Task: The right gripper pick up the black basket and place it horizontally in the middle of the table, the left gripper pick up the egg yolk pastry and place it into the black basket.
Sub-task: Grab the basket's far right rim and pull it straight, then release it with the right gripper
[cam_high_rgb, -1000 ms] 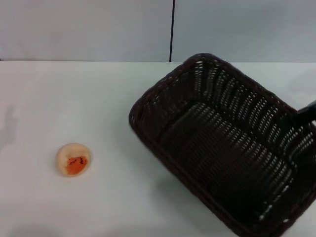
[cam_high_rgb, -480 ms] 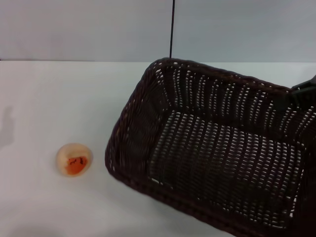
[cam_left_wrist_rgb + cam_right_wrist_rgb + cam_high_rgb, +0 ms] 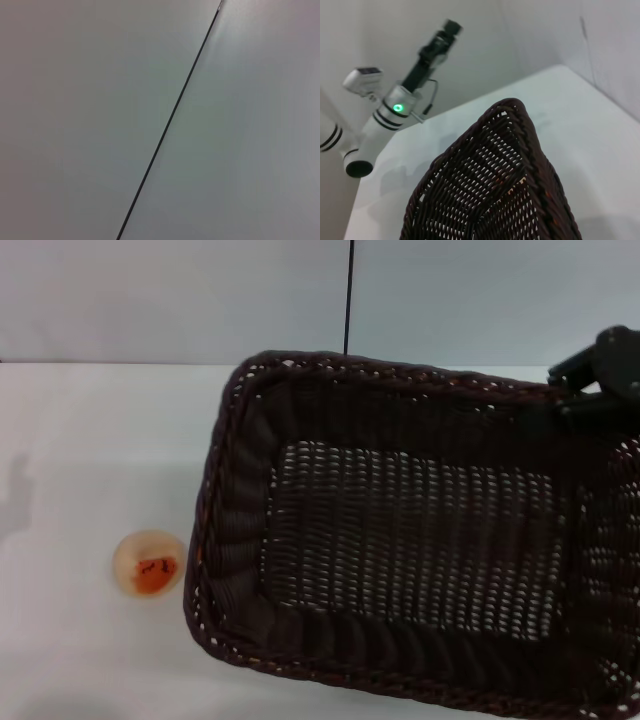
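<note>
Right pincer [image 3: 600, 375] grasping dark woven wicker basket [image 3: 420, 540] at far-right rim; long axis parallels white surface [image 3: 90, 440] far edge. Left pincer [image 3: 440, 40] raised clear, grip state unclear.

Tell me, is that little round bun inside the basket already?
No, the egg yolk pastry sits on the white table beside the black basket, outside its rim.

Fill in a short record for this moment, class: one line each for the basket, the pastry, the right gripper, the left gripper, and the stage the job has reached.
black basket: held off the table, tipped toward the camera, long side running left to right
egg yolk pastry: on the table, left of the basket, apart from it
right gripper: at the basket's far right rim, fingers hidden
left gripper: raised away from the table, by the wall
stage: basket not yet set down; pastry untouched
</note>
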{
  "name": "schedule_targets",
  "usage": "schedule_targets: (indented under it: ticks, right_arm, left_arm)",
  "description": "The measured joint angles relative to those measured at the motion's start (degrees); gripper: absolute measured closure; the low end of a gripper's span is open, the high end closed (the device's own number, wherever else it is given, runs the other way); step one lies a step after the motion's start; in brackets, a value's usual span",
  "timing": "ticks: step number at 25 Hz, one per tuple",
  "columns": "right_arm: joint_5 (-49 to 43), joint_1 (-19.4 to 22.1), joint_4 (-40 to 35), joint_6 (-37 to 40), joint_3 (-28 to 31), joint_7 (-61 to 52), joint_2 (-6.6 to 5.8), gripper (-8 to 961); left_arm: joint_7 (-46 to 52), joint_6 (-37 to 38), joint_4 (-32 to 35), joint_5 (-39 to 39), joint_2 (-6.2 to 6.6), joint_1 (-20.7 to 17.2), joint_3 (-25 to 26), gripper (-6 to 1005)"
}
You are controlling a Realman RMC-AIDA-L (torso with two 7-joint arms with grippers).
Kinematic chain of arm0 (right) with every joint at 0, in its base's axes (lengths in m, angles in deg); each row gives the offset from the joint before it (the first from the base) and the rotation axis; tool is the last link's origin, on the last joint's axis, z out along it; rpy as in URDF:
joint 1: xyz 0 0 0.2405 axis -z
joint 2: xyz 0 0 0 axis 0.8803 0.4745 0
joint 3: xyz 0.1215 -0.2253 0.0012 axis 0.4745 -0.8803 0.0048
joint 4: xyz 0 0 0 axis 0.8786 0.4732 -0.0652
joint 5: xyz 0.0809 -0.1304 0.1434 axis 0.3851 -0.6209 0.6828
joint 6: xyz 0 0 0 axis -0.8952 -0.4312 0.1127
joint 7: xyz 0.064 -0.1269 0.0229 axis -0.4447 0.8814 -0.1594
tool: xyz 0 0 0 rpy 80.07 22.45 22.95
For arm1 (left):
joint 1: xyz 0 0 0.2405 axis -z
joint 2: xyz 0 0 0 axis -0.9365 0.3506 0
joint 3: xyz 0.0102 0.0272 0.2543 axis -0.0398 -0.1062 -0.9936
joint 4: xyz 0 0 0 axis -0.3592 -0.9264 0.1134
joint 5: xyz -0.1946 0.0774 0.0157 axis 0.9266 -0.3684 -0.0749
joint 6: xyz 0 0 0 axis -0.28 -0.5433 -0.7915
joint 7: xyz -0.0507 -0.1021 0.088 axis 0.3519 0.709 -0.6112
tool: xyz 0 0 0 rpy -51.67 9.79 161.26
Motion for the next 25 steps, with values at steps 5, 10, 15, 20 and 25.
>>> schedule_targets:
  ticks: [5,10,15,20,25]
  right_arm:
    - [-0.41,-0.95,1.94,-2.0,-0.89,5.87,0.71,715]
    - [-0.51,-1.21,2.56,-3.08,-5.39,7.29,0.68,707]
    - [-0.52,-1.75,2.84,-3.39,-6.8,10.04,0.71,699]
    - [-0.36,-1.95,4.95,-4.81,-6.78,13.06,0.91,690]
    - [-0.32,-1.43,5.93,-6.94,-6.77,15.25,1.4,682]
  left_arm:
    - [0.09,0.24,0.0,-0.08,0.01,-0.39,-0.23,496]
    - [0.45,0.63,-0.11,-0.1,-0.07,-1.06,-0.25,496]
    - [1.54,0.77,0.05,-0.11,-0.13,-1.23,-0.61,495]
    - [2.16,0.78,0.07,-0.11,-0.11,-1.37,-1.38,494]
    - [2.35,0.78,0.08,-0.11,-0.15,-1.59,-2.36,493]
